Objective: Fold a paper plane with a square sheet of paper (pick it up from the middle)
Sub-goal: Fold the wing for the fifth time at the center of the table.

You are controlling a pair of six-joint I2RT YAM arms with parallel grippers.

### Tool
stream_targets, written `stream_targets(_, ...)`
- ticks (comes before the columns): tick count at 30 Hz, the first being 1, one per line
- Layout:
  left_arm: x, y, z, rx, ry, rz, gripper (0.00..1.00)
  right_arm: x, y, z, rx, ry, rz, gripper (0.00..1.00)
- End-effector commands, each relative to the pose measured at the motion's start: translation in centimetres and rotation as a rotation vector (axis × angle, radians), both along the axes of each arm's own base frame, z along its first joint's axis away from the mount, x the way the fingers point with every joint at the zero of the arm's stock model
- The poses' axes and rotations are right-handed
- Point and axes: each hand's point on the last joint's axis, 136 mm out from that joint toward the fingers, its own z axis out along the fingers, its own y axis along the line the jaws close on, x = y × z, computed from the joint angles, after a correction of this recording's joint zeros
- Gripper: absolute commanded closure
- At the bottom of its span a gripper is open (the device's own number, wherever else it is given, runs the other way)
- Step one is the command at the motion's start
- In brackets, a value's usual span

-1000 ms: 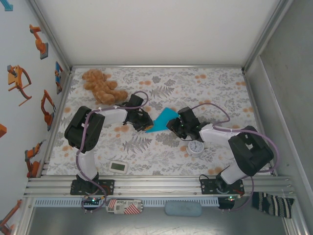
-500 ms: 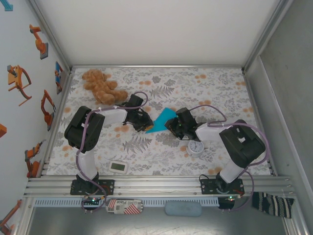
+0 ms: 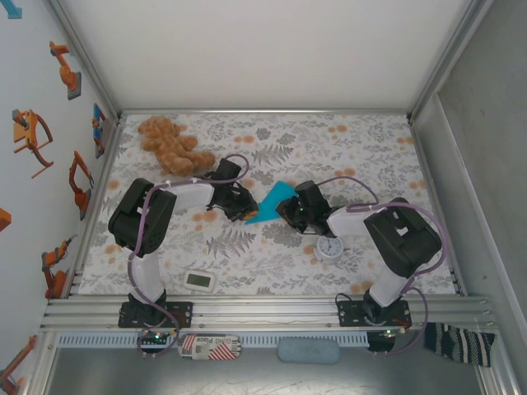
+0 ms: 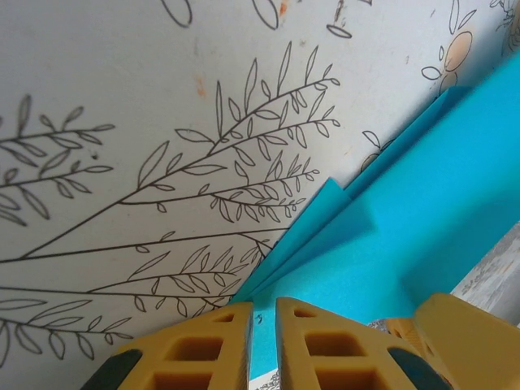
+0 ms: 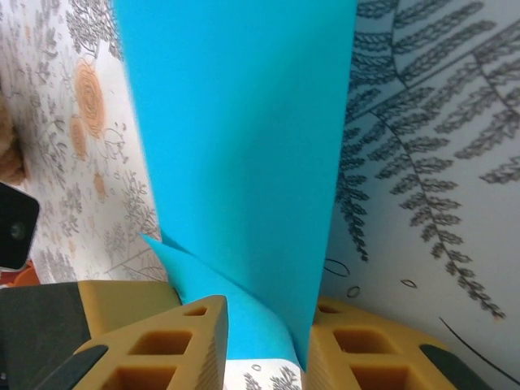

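Swinging its elbow inward, the right arm has carried the right pincer (image 3: 289,212) slightly closer to the turquoise sheet of paper (image 3: 273,200). The sheet lies about where it did, on the counter (image 3: 362,156) between the 2 arms.

The left pincer (image 3: 240,206) is pressed almost together on the sheet's left edge, with a sliver of blue caught between its 2 fingers. The right pincer's 2 fingers stand apart on either side of a raised flap and are not clamped on it.

The task looks mid-fold. From above the sheet already reads as a pointed wedge, and the left wrist view shows stacked layers with crisp creases. The next move probably calls for the right pincer to nip the standing flap and lay it over along a straight line. The left would anchor the sheet so the layers do not slide.

The paper is thin, matte and smooth; it takes sharp edges, yet the flap springs up. The counter has a flat print of grey ferns and orange flowers. The fingers are ochre plastic with lattice holes.
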Motion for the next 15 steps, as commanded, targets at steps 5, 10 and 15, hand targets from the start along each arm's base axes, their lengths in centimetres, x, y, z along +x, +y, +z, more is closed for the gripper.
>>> stream_targets(5, -1.48, 1.37, -1.62, 0.055, 0.074, 0.014, 0.82, 1.26, 0.1, 0.91, 0.049, -0.062, -0.048, 0.75)
stream_targets(10, -1.43, 1.35, -1.43, 0.053, 0.07, 0.014, 0.81, 1.14, -0.07, 0.6, 0.046, -0.056, -0.055, 0.79)
stream_targets(15, -1.13, 1.23, -0.95, 0.045, 0.059, 0.013, 0.8, 0.76, 0.19, 0.07, 0.058, -0.042, -0.046, 0.8)
